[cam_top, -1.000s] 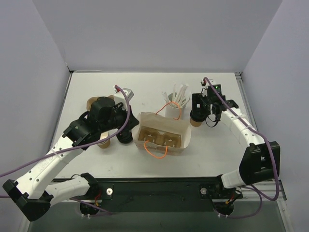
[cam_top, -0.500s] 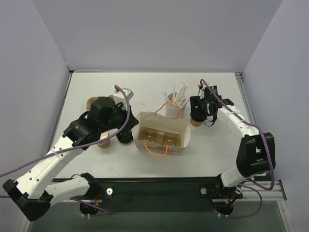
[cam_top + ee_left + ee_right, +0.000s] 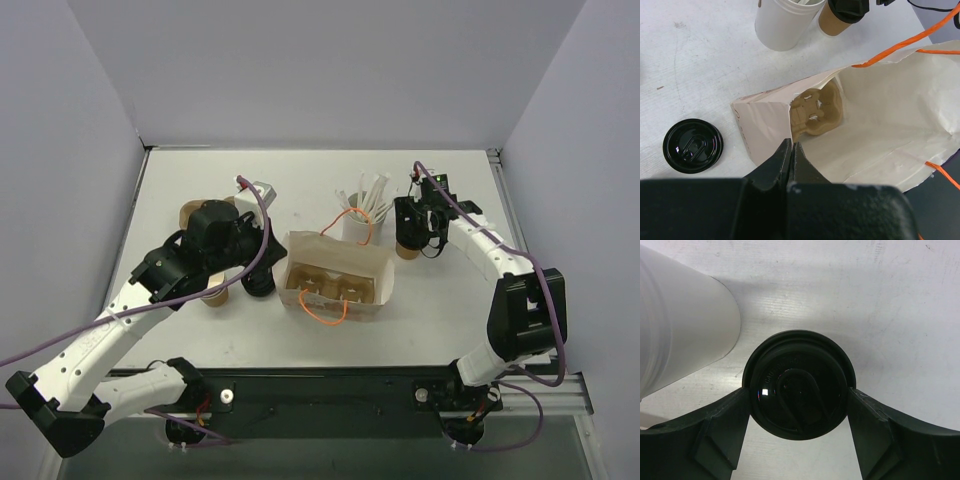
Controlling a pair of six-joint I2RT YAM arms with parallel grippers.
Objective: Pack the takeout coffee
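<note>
The takeout coffee (image 3: pixel 407 247), a small brown cup with a black lid (image 3: pixel 799 382), stands on the table right of the white cup. My right gripper (image 3: pixel 799 394) comes down over it. Its fingers (image 3: pixel 725 425) touch the lid on both sides, closing on the cup. The white paper bag (image 3: pixel 340 256) lies open at the middle with a tan cup carrier (image 3: pixel 817 107) inside. My left gripper (image 3: pixel 791 146) is shut on the rim of the bag (image 3: pixel 890 100) at its left side. The coffee (image 3: pixel 842 15) also shows beyond the bag in the left wrist view.
A white cup (image 3: pixel 360 225) holding stirrers stands just left of the coffee. A loose black lid (image 3: pixel 692 145) lies left of the bag. A lidless tan cup (image 3: pixel 214 296) sits under my left arm. Orange handles (image 3: pixel 322 318) trail from the bag.
My right wrist has turned and settled closer over the coffee cup. The left arm and the bag have not moved.
</note>
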